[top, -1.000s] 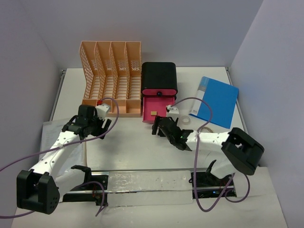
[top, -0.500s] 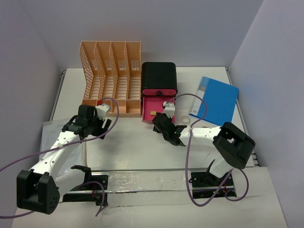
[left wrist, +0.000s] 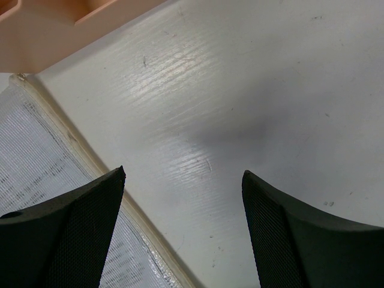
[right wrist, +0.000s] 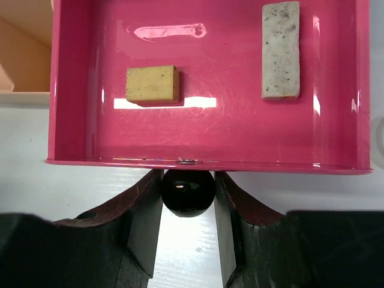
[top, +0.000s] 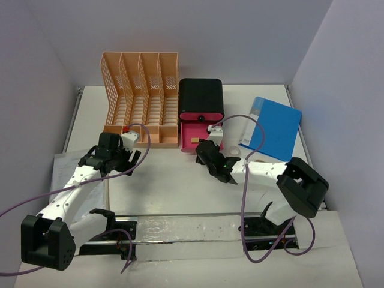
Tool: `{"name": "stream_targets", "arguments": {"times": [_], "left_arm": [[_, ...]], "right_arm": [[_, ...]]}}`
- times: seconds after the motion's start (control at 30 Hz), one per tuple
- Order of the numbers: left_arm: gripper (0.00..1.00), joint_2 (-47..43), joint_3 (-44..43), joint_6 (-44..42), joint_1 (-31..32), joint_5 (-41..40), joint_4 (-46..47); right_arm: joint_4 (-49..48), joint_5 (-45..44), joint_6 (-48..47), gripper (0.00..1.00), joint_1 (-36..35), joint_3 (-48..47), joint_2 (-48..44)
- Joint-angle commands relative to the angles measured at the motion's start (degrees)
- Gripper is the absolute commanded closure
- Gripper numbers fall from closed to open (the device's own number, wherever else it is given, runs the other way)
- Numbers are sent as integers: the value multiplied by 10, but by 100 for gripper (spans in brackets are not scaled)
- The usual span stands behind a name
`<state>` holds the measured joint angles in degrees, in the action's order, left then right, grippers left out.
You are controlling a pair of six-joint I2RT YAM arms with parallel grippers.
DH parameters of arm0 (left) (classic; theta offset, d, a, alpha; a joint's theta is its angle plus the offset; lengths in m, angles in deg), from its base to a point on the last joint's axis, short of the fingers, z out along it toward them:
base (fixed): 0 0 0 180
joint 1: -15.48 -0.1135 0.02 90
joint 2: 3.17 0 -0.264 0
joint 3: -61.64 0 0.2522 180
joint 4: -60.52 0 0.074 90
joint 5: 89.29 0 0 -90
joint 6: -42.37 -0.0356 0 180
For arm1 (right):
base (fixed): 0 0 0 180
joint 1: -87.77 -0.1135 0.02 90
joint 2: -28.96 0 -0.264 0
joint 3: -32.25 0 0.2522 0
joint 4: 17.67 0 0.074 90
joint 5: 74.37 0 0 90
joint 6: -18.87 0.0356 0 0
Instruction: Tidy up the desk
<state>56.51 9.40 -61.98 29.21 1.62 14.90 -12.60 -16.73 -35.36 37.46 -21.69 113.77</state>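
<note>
The white desk (top: 162,180) holds a black box (top: 201,99) whose pink drawer (top: 195,137) stands pulled out. In the right wrist view the drawer (right wrist: 72,90) holds a yellow eraser (right wrist: 152,84) and a grey speckled eraser (right wrist: 280,49). My right gripper (right wrist: 187,198) is shut on the drawer's black knob (right wrist: 187,191); it also shows in the top view (top: 203,150). My left gripper (top: 133,159) is open and empty, low over bare desk (left wrist: 240,90) beside a clear plastic sleeve (left wrist: 36,156).
A peach lattice file rack (top: 141,99) stands at the back left, just ahead of my left gripper (left wrist: 183,180). A blue folder (top: 273,127) lies at the back right. A clear tape ring (top: 233,150) lies right of the drawer. The sleeve (top: 75,171) lies at the left.
My right gripper has moved a little toward the black box and its elbow has swung in and back. The left arm has not moved.
</note>
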Motion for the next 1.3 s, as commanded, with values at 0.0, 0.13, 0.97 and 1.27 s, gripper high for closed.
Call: {"name": "stream_targets", "arguments": {"times": [0.0, 0.13, 0.97, 1.27], "left_arm": [[15, -11, -7, -4, -6, 14, 12], [15, -11, -7, -4, -6, 15, 11], [16, 6, -18, -9, -9, 37, 1], [16, -2, -13, -12, -9, 37, 0]], "right_arm": [[-50, -17, -40, 87, 32, -49, -5], [-48, 7, -55, 85, 55, -86, 39], [-129, 12, -69, 70, 128, -206, 169], [-124, 20, -94, 44, 130, -225, 185]]}}
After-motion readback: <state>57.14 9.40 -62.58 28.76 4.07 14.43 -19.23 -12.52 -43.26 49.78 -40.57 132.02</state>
